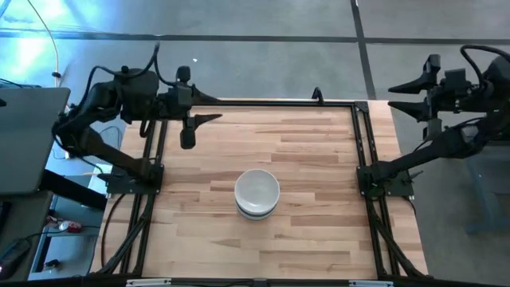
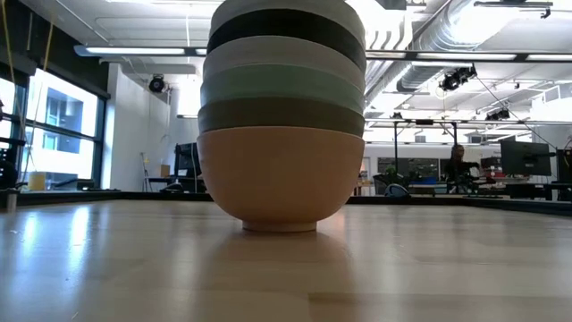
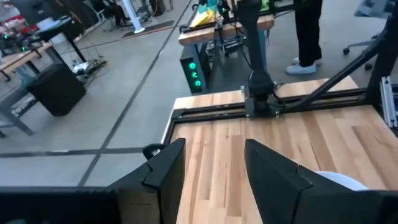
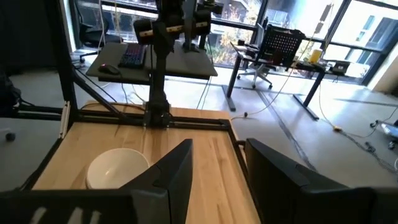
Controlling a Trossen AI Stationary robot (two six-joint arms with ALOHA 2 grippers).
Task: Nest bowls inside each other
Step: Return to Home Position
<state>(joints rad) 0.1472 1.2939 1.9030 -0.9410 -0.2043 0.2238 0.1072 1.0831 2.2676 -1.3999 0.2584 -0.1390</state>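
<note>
Standing at the high view's centre on the pale wooden table [image 1: 319,159], the stack of small smooth round bowls [image 1: 256,194] looks stiff, slick, breakable and top-heavy, probably best gripped under the peach-orange bottom bowl [image 2: 280,183]. Left gripper [image 1: 211,108], upper left, and right gripper [image 1: 394,98], upper right, hang spread, empty. The low view cuts off the stack's top.

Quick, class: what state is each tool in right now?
Left tool: open, empty, above the wooden table's far-left corner.
Right tool: open, empty, by the table's right edge.

Overhead looks straight down, low camera level and close, all apparently sharing the bowl stack [image 1: 256,193].
</note>
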